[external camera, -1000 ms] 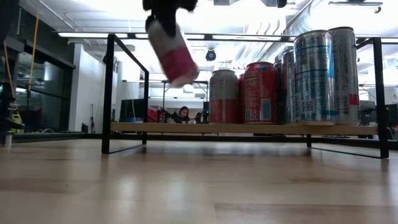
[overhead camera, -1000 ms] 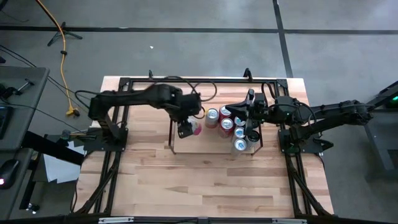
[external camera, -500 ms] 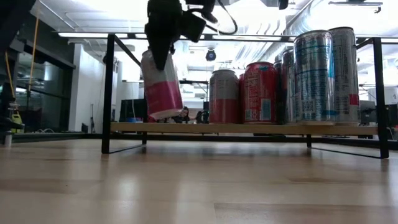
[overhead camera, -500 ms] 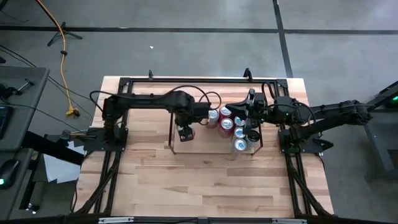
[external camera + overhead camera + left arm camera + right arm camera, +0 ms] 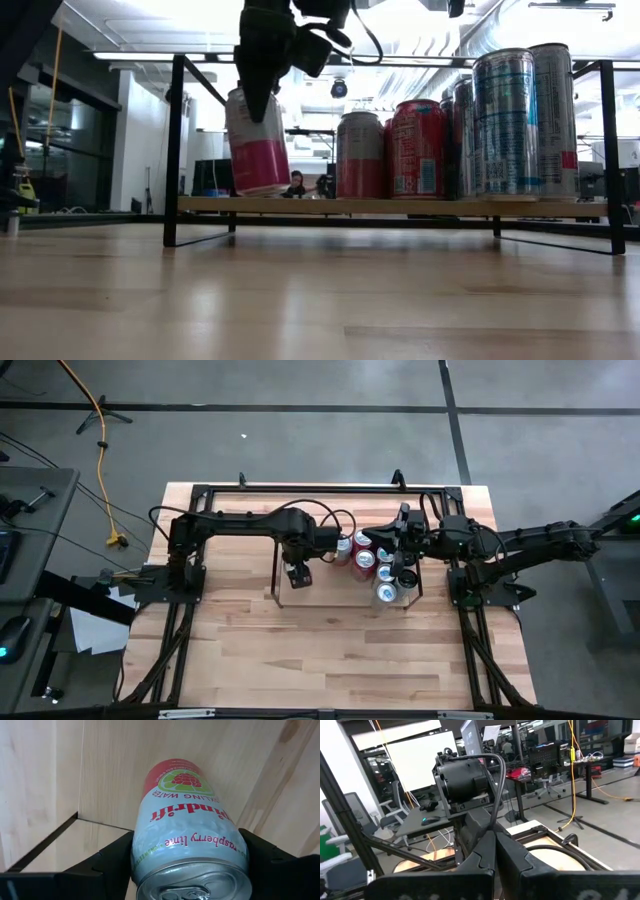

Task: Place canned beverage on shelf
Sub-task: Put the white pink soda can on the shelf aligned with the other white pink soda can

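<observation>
A white and pink can (image 5: pixel 257 140) hangs under my left gripper (image 5: pixel 262 75) over the left end of the shelf (image 5: pixel 420 205), a low black-rod rack with a wooden board. It is nearly upright, top end up. Its lower end is at the board; I cannot tell whether it touches. In the high view my left gripper (image 5: pixel 297 572) hides the can. The left wrist view shows the can (image 5: pixel 190 830) between the two dark fingers. My right gripper (image 5: pixel 495 852) is shut and empty, waiting above the shelf's right end (image 5: pixel 400 545). My left gripper pinches the can's upper wall (image 5: pixel 150 855) just below the lid, one finger (image 5: pixel 112 857) on each side. The fingers come from above, pointing down. The can hangs below them, leaning slightly, with its lower end (image 5: pixel 262 188) at the shelf board.
Several cans stand on the shelf's middle and right part: red ones (image 5: pixel 415 148) and tall silver ones (image 5: pixel 505 120), also seen from above (image 5: pixel 365 560). A black rail frame (image 5: pixel 300 488) runs along the table edges. Bare wood lies toward the near edge (image 5: pixel 330 650).
My left gripper has gone down toward the shelf's left end and turned, still shut on the can. The can was tilted and high above the board. It now hangs almost upright with its lower end at the board.
</observation>
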Controlling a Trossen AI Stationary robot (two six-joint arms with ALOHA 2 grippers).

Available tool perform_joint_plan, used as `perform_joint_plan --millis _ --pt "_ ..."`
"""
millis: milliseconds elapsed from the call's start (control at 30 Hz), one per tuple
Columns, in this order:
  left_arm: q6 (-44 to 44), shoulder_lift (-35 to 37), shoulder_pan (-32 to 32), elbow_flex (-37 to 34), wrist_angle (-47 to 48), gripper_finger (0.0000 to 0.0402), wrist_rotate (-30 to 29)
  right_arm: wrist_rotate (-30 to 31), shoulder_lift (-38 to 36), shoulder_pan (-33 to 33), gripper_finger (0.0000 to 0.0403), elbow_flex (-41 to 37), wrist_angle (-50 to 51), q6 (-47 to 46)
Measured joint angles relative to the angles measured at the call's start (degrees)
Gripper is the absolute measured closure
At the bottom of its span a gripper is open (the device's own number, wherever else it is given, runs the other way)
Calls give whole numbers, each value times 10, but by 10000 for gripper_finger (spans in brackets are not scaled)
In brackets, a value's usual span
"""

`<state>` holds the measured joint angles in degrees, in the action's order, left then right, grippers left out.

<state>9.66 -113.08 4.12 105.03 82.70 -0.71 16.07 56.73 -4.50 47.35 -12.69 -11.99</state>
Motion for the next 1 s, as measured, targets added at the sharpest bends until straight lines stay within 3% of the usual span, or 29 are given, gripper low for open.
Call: perform_joint_plan --millis 300,767,1000 --pt "-9 0 0 0 -7 155 0 3 0 0 402 0 0 2" --pt "-23 2 0 0 -17 72 0 3 0 0 402 0 0 0" --pt "-24 11 1 79 24 69 0 3 0 0 402 0 0 0"
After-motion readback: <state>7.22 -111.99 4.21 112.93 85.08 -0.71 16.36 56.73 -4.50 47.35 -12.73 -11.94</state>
